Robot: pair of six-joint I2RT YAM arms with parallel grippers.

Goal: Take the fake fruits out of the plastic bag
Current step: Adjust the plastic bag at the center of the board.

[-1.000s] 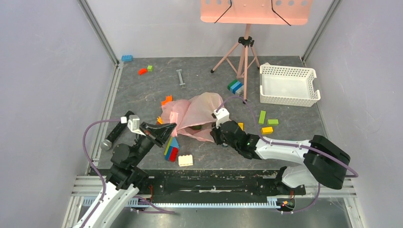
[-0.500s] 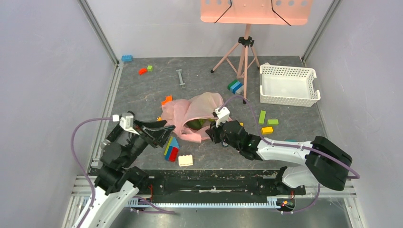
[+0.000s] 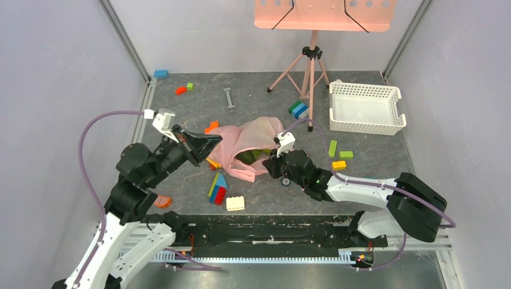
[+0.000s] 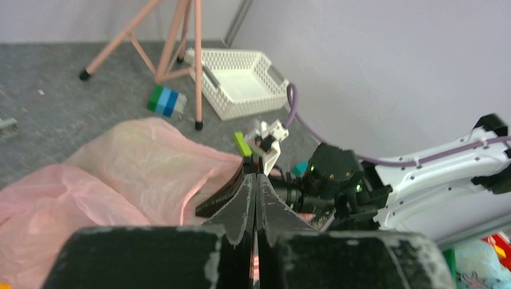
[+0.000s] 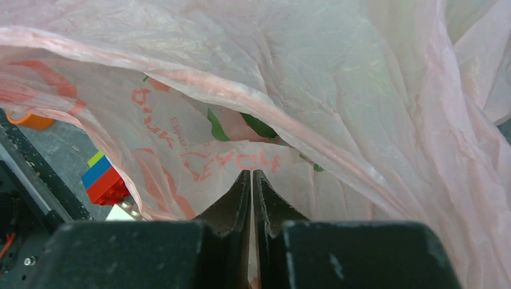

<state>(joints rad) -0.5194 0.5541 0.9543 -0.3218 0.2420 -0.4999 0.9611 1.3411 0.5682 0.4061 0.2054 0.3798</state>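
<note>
While the plastic bag (image 3: 244,141) lies crumpled in the middle of the grey tabletop (image 3: 181,114), the two arms reach to it from opposite sides. The left tool (image 3: 216,141) is at the left edge of the bag, raised high above the surface. Its wrist view shows its two fingers pressed flat together. If a fold of the pink film is caught between them, I cannot tell.

The right tool (image 3: 269,162) is at the near right edge of the bag. In its wrist view the fingers stand almost closed, with only a thin slit between them. The printed film of the bag sits directly at their tips, so it looks clenched on the bag's edge.

Between the two tools the mouth of the bag is partly open, and a green fruit (image 3: 250,155) shows inside, under the thin plastic. Which fruit it is cannot be seen. No fruit lies outside the bag.

A stack of coloured blocks (image 3: 217,188) and a white block (image 3: 235,203) lie just in front of the bag. A white lattice basket (image 3: 364,128) stands well apart at the right, near a pink tripod (image 3: 309,72).
</note>
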